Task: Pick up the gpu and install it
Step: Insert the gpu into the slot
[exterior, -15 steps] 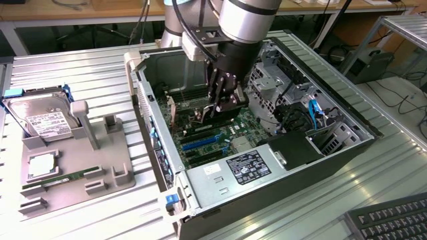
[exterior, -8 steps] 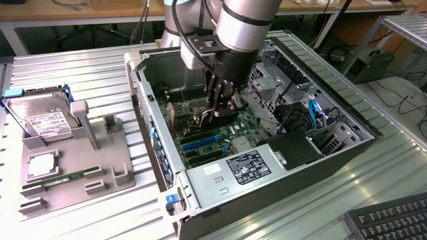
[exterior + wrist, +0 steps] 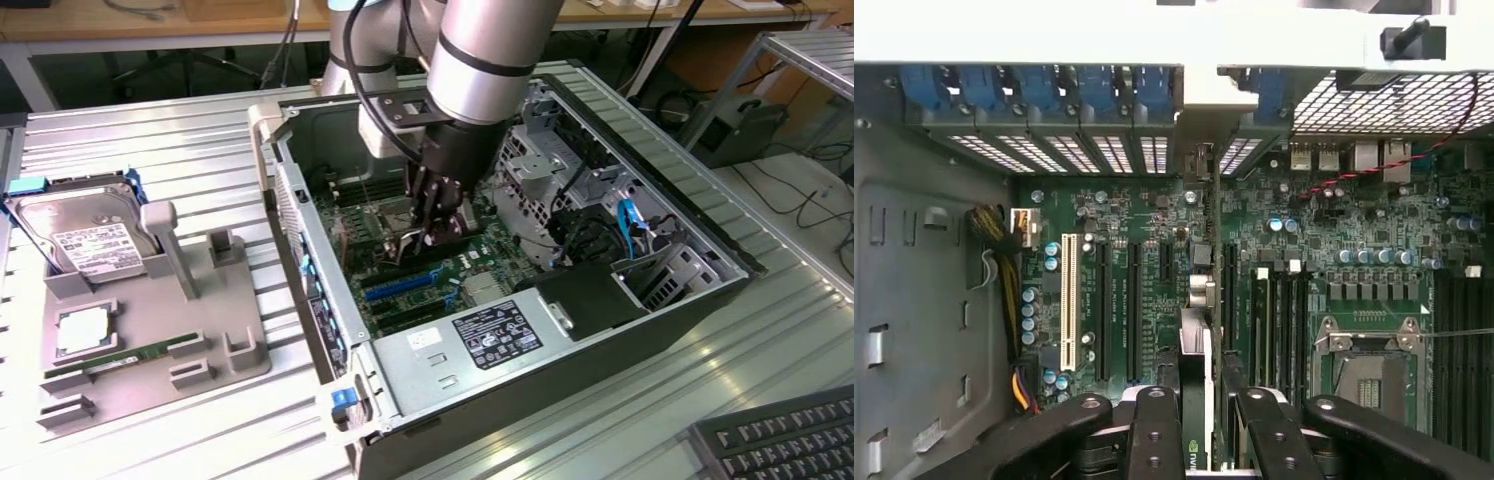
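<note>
The black multi-fingered pincer [image 3: 430,232] is down inside the open black-and-silver computer case [image 3: 694,290], clenched on the gpu [image 3: 1195,400], a flat green circuit card with a black cooler face, seen edge-on in the wrist view. The card stands upright between the black fingers [image 3: 1154,430], its silver metal end pointing away from the pincer toward the case's rear wall. Just beneath the card lies the green motherboard [image 3: 1154,210]; whether the card's edge already touches a slot, I cannot tell. To one side of the card run the long black expansion slots [image 3: 1100,310] and a white slot [image 3: 1068,300]; to the other side sits the square silver processor socket [image 3: 1369,365]. Ahead of the pincer, a row of blue retention clips [image 3: 1039,88] lines the rear wall. Well apart from the pincer, outside the case on the exterior view's left, a grey fixture tray [image 3: 234,345] carries a boxy silver hard drive with a white label [image 3: 87,240].
</note>
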`<action>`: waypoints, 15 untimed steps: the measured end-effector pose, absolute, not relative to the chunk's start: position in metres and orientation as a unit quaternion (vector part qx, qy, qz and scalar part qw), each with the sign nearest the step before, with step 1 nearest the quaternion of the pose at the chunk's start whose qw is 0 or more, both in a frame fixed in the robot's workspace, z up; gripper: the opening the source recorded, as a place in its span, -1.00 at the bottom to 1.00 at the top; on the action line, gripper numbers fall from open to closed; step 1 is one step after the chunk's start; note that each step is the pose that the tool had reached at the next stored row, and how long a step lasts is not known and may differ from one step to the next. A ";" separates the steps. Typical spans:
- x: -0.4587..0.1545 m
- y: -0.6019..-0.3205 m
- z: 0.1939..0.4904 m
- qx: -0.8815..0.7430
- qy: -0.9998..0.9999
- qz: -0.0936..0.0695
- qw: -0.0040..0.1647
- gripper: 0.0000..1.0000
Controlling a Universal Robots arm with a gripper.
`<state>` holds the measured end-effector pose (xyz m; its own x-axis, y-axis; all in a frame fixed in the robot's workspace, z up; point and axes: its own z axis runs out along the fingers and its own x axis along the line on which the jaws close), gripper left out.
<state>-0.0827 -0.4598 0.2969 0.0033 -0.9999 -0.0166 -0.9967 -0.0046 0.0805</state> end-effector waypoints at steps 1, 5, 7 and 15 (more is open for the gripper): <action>-0.083 -0.460 0.295 0.707 -0.706 -0.034 0.023 -0.47; -0.085 -0.460 0.287 0.705 -0.708 -0.034 0.023 -0.47; -0.086 -0.460 0.281 0.705 -0.708 -0.034 0.023 -0.47; -0.087 -0.460 0.268 0.705 -0.708 -0.036 0.021 -0.47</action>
<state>-0.0870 -0.4599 0.2676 -0.0054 -0.9998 -0.0213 -0.9967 0.0036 0.0806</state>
